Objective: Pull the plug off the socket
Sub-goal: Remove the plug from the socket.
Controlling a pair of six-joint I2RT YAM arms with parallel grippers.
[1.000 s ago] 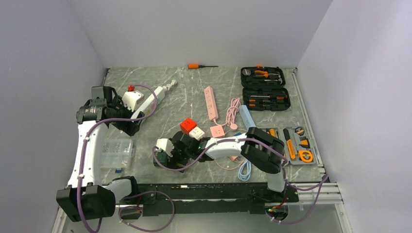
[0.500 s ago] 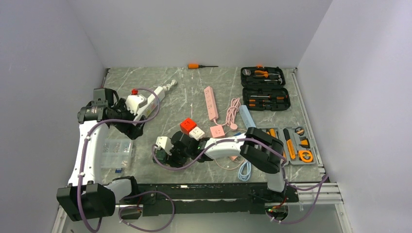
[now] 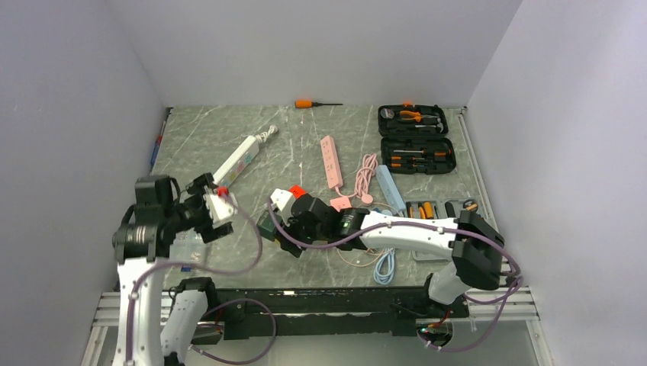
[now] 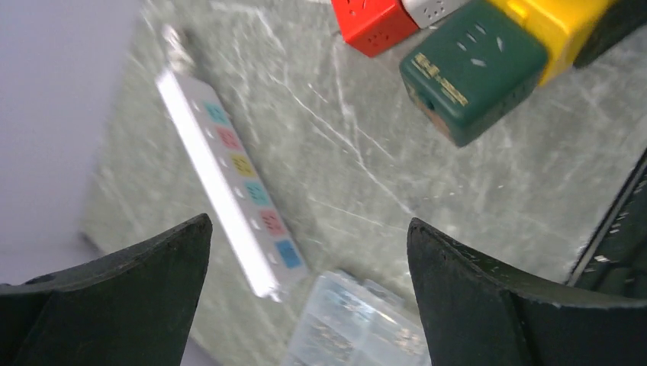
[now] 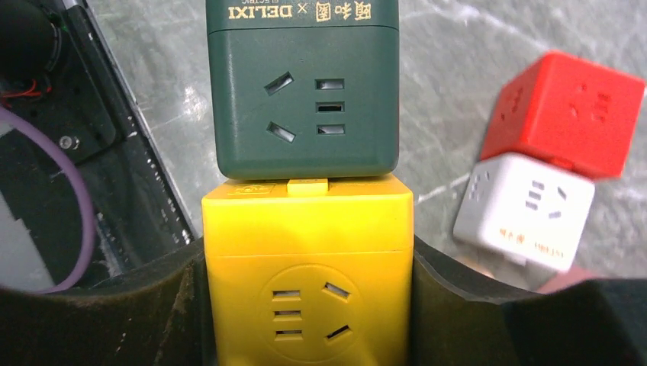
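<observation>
Left arm [image 3: 141, 267] raised, right arm [image 3: 412, 232] stretched low.
Left gripper [image 4: 309, 229] gapes wide, holding nothing; right gripper [image 5: 309, 301] pinches a yellow cube [image 5: 307, 244].

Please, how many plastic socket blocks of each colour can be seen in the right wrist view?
Dark green plastic socket block: 1
Yellow plastic socket block: 1
Red plastic socket cube: 1
White plastic socket cube: 1
Total: 4

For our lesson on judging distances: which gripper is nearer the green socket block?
Right. The right gripper clasps the yellow block joined to the green socket block; the left gripper hangs open, apart, to its left.
</observation>
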